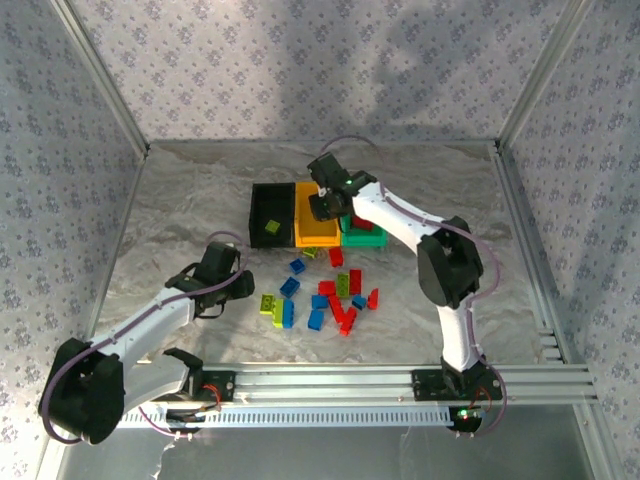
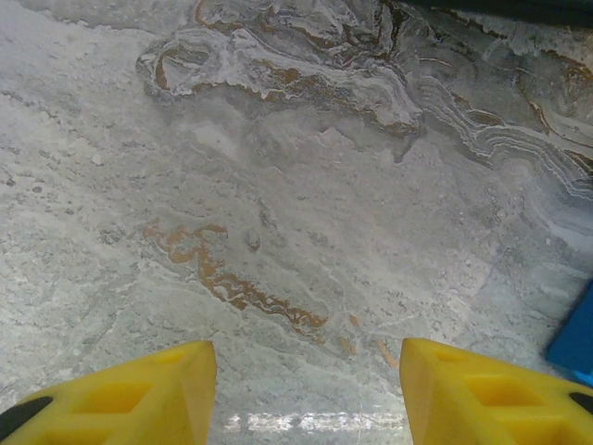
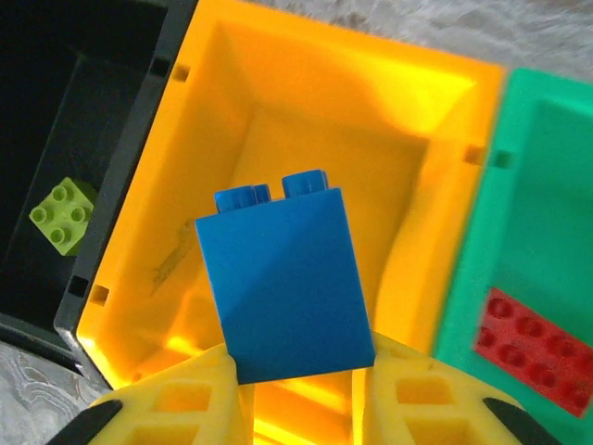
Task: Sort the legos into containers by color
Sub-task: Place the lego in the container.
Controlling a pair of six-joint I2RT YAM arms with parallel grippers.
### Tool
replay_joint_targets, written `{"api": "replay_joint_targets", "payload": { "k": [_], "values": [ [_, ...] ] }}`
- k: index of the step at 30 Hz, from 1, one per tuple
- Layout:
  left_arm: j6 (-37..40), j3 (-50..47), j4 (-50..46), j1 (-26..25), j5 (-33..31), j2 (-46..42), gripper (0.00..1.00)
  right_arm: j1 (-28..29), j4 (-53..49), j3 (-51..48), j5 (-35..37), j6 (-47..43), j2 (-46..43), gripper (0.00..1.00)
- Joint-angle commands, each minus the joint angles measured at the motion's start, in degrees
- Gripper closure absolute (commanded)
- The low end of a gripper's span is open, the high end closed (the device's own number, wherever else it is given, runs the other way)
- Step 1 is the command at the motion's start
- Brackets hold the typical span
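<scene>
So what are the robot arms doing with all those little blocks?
They're sorting bricks by color. The right gripper holds a blue brick over the orange-yellow bin. The black bin has a lime green brick in it, and the green bin has a red brick. The left gripper is open above the table, beside the loose bricks that are not yet sorted.

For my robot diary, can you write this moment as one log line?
right tool: shut on blue lego, over orange-yellow bin | left tool: open, over table | black bin: lime lego | green bin: red lego
</scene>
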Motion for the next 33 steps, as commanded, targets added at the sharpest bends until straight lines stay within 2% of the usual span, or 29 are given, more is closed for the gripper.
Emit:
{"api": "replay_joint_targets", "payload": {
  "k": [1, 6, 8, 14, 23, 28, 33],
  "values": [
    [0.6, 0.7, 0.4, 0.3, 0.6, -1.1, 0.45, 0.3, -4.0, 3.4, -0.3, -0.2, 3.7, 0.66],
    [0.6, 0.5, 0.7, 0.3, 0.9, -0.9, 0.45, 0.6, -3.2, 3.2, -1.1, 0.1, 5.6, 0.61],
    [0.6, 0.6, 0.8, 0.3, 0.8, -0.7, 0.45, 1.0, -3.0, 3.1, -1.1, 0.1, 5.4, 0.54],
    [0.6, 0.5, 0.9, 0.3, 1.1, -0.7, 0.44, 1.4, -2.6, 2.5, -1.9, -0.3, 3.2, 0.47],
    [0.7, 0.8, 0.8, 0.3, 1.3, -0.2, 0.44, 2.7, -0.5, -5.5, -4.6, 1.1, -3.0, 0.49],
    [0.8, 0.8, 0.8, 0.3, 1.6, -0.2, 0.44, 4.6, -1.2, -12.0, 2.6, 1.9, -9.2, 0.49],
    [0.8, 0.8, 0.8, 0.3, 1.7, 0.0, 0.44, 3.9, -2.1, -16.1, 4.8, 3.0, -12.5, 0.53]
  ]
}}
